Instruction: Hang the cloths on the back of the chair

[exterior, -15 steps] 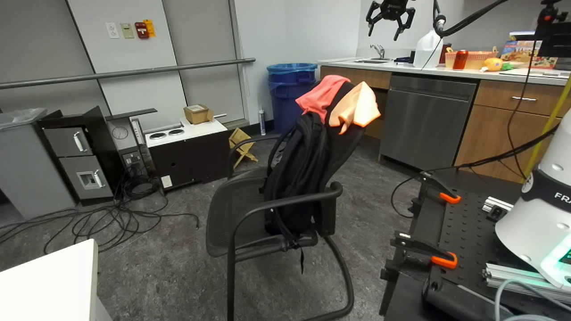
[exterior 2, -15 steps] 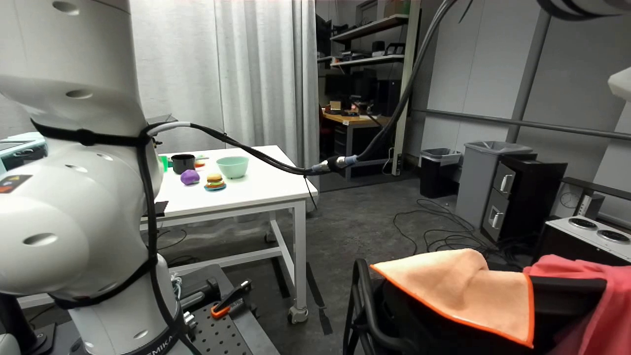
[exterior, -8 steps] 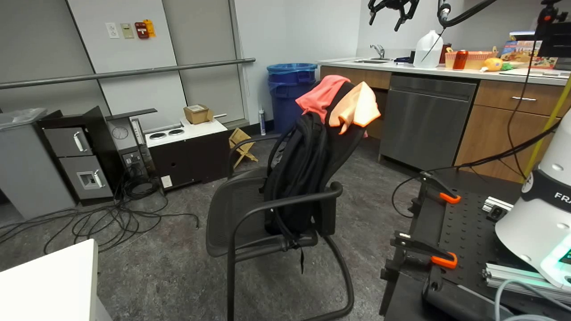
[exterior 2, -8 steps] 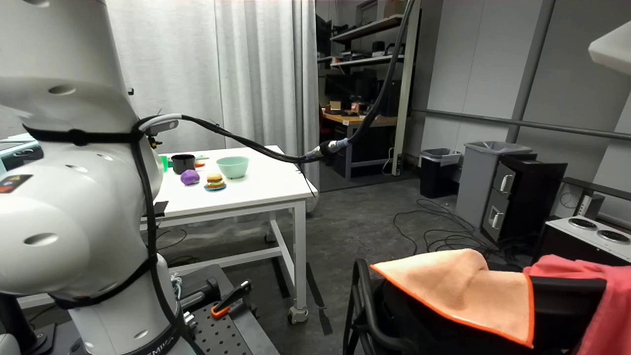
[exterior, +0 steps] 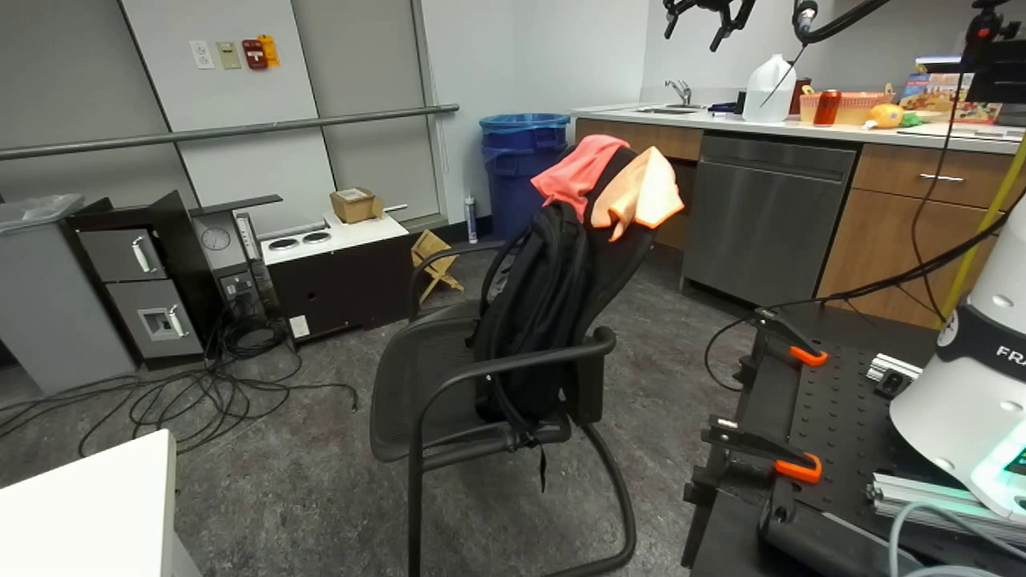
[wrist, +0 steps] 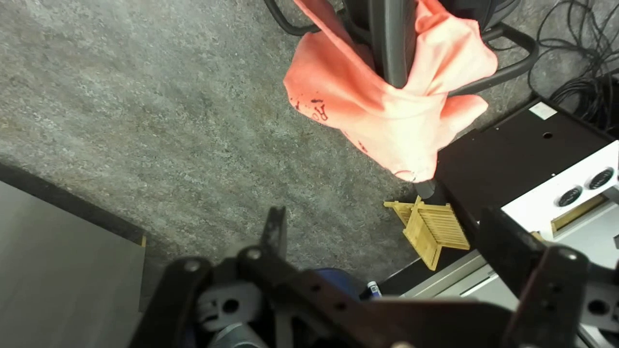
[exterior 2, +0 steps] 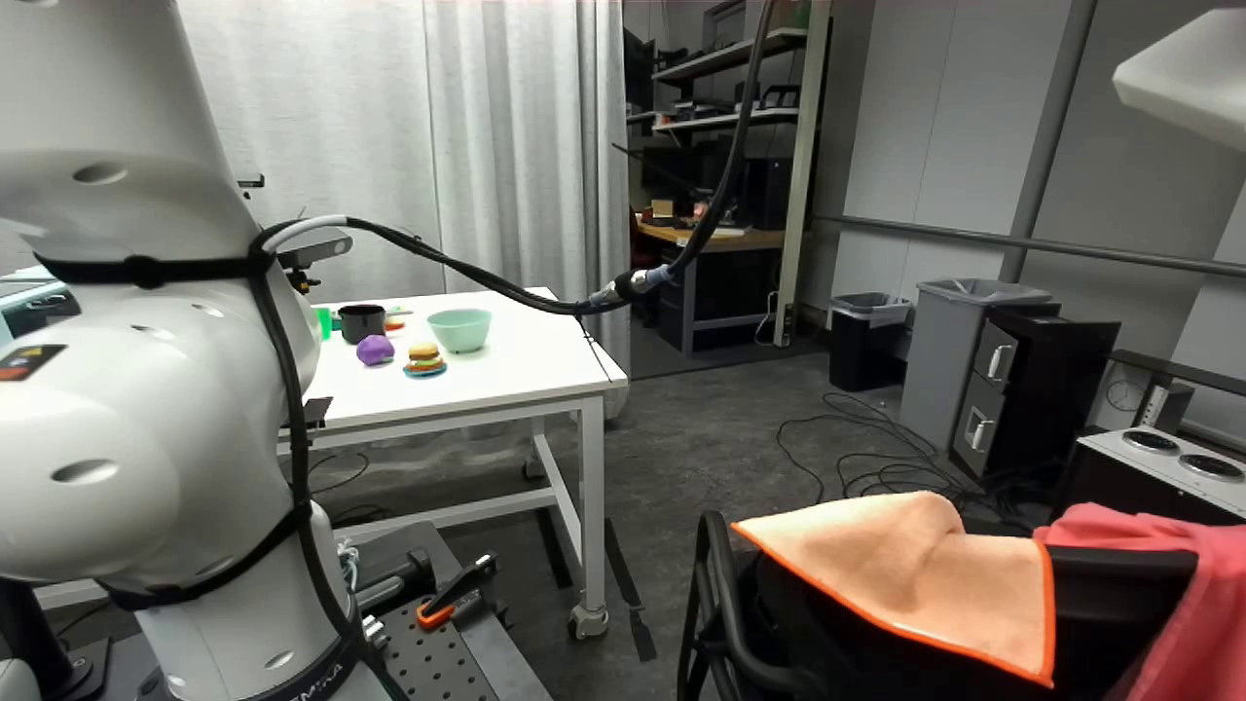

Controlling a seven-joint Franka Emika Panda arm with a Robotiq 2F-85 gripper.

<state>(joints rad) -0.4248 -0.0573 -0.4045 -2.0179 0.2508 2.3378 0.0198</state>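
"While pink cloth (exterior: 581, 172) and peach cloth (exterior: 637, 191) drape the chair back (exterior: 617, 268), where's the gripper (exterior: 691, 40)?"

"One o'clock in an exterior view, jaws apart. Wrist view alone shows pink's dark marks (wrist: 319, 111)."

The gripper (exterior: 691, 41) has climbed in an exterior view, so more of it is now cut off by the top edge. In an exterior view, I see the robot arm (exterior 2: 175, 389) tipped further toward the upper left, its cable (exterior 2: 638, 280) swung left too, and a white piece (exterior 2: 1192, 83) reaching farther in at the upper right.
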